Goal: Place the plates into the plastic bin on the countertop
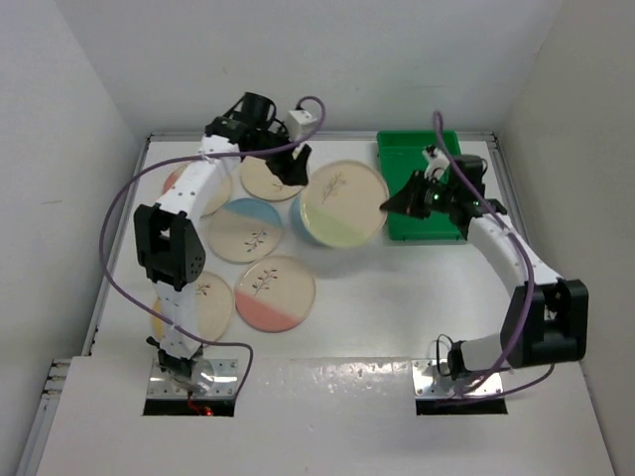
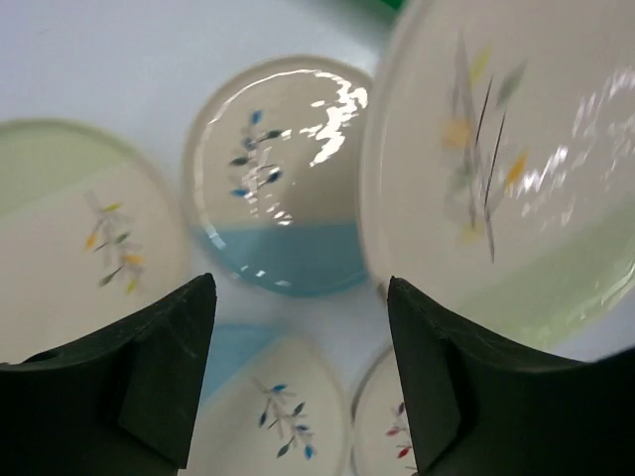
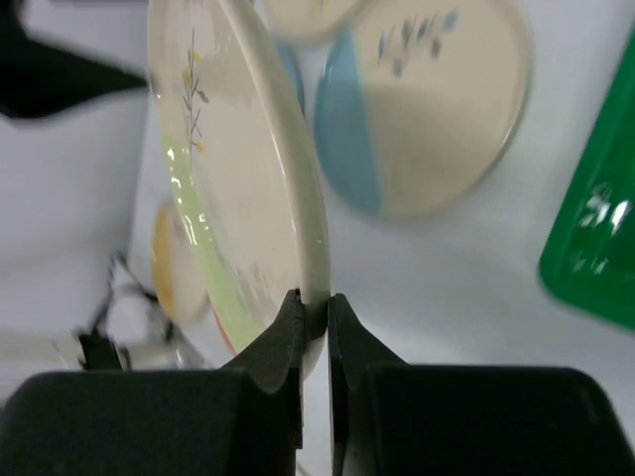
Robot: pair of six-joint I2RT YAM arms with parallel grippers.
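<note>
Right gripper [image 3: 316, 302] was clamped on the rim of a round cream ceramic plate with a pale green band [image 1: 342, 203]. The plate was raised over the glossy white countertop [image 1: 397, 307], just beside the shallow bright green plastic bin [image 1: 417, 149]. Left gripper [image 2: 301, 288] stood wide, holding nothing, near that plate's left edge.

Judgement: the pinch was thin, on the rim only. Travel slowly, clear the bin's near wall, and lower the plate flat before letting go.

Count: seven plates. One held and six on the countertop: three partly hidden by the left arm, one partly beneath the held plate. One bin, no plate seen in it.
</note>
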